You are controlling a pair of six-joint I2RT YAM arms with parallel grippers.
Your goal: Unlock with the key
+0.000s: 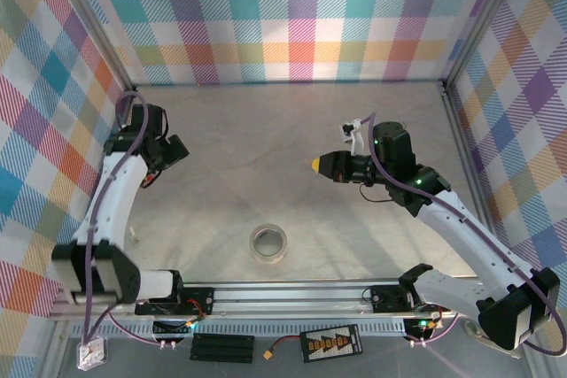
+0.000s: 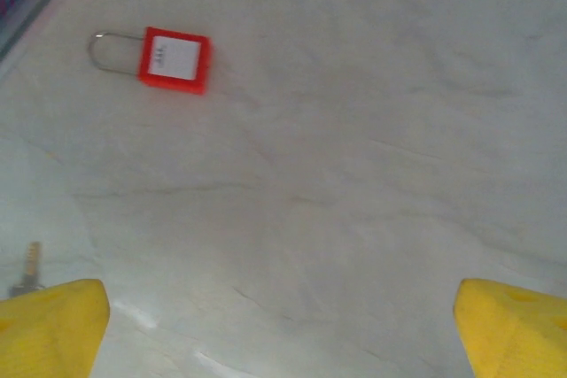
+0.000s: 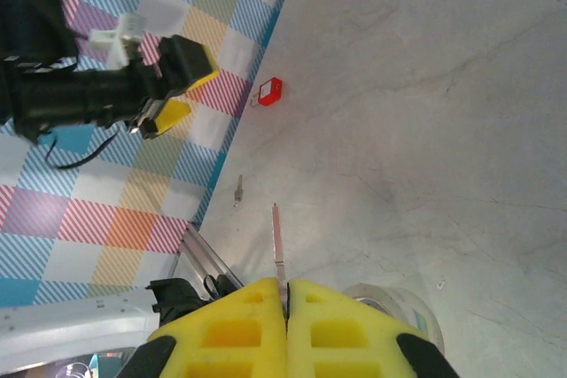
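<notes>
Both jaws spread wide, the left gripper (image 2: 282,312) should centre squarely over the padlock (image 2: 174,59) — the right gripper (image 3: 286,289) pinches a thin strip (image 3: 278,245).

I'm looking into a lab test cell: plaid fabric walls (image 1: 292,15) and an aluminium rail (image 1: 266,293) frame my pale bench (image 1: 266,148).

Pale marbled worktop (image 1: 266,148), red padlock (image 2: 174,60) lying flat near its left edge, shackle toward the wall, small key (image 2: 28,267) nearby but apart, roll of clear tape (image 1: 268,243) near the front rail.
</notes>
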